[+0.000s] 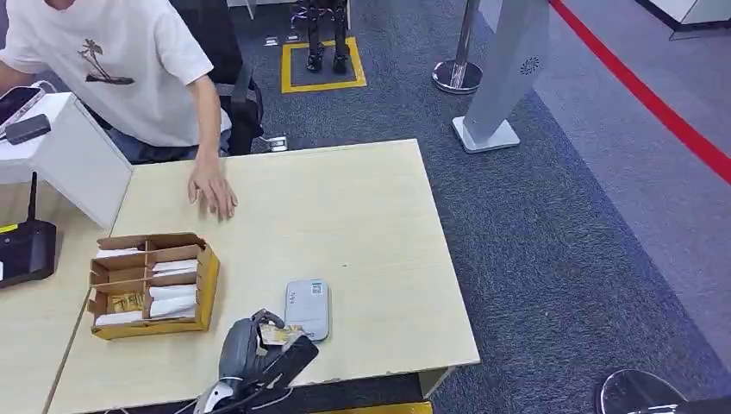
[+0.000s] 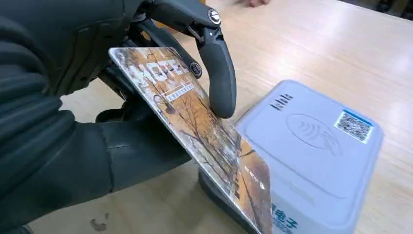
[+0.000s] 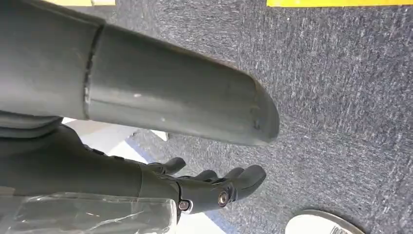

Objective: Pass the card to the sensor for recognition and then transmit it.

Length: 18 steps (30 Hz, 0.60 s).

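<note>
Orange-printed card (image 2: 195, 126) pinched in left hand (image 1: 259, 345), tilted, lower edge just over near corner of grey sensor (image 2: 316, 146) — reading probably not finished, handing over not begun. Right hand (image 3: 214, 187) hanging empty, fingers loose. Left of sensor, cardboard box (image 1: 151, 285); beyond, person's hand (image 1: 211, 190) — nothing blocking.

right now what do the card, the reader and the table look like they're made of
Card: looks like glossy printed plastic, stiff and thin, held tilted in the left hand.
Reader: likely matte light grey moulded plastic, with rounded edges and printed marks.
Table: pale wood-grain top, possibly laminate; streaked grain, smooth sheen.
</note>
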Motion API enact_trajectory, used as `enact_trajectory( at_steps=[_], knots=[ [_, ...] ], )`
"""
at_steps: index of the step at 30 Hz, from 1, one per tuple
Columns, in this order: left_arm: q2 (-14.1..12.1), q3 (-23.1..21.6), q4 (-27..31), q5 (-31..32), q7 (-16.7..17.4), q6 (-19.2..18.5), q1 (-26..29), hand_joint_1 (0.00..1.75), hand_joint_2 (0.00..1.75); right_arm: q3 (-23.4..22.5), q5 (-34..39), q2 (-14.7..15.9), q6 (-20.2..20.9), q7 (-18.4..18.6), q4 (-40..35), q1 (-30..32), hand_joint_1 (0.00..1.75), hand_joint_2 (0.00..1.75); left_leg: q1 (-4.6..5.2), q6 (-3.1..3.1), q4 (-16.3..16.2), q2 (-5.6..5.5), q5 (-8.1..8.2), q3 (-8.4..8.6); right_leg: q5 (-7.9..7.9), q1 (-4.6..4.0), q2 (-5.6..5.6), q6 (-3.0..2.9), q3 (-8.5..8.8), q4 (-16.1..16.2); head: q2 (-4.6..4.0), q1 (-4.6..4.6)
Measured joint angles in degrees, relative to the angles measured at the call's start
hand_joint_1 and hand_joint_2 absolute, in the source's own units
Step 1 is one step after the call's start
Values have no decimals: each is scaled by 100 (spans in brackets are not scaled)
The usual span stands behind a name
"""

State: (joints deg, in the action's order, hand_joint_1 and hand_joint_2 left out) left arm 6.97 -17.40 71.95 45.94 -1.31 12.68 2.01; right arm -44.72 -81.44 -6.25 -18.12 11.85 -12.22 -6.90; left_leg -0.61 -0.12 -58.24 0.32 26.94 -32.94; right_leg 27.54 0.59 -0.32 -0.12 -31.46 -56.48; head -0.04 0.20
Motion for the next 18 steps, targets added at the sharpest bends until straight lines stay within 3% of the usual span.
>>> enact_trajectory(
  at_steps=[18],
  knots=[
    [52,370,-2,-136,-68,105,80,175,175,0,-28,2,-7,4,0,12,0,0,0,0,0,0,0,1,0,0,0,0,1,0,0,0]
  ],
)
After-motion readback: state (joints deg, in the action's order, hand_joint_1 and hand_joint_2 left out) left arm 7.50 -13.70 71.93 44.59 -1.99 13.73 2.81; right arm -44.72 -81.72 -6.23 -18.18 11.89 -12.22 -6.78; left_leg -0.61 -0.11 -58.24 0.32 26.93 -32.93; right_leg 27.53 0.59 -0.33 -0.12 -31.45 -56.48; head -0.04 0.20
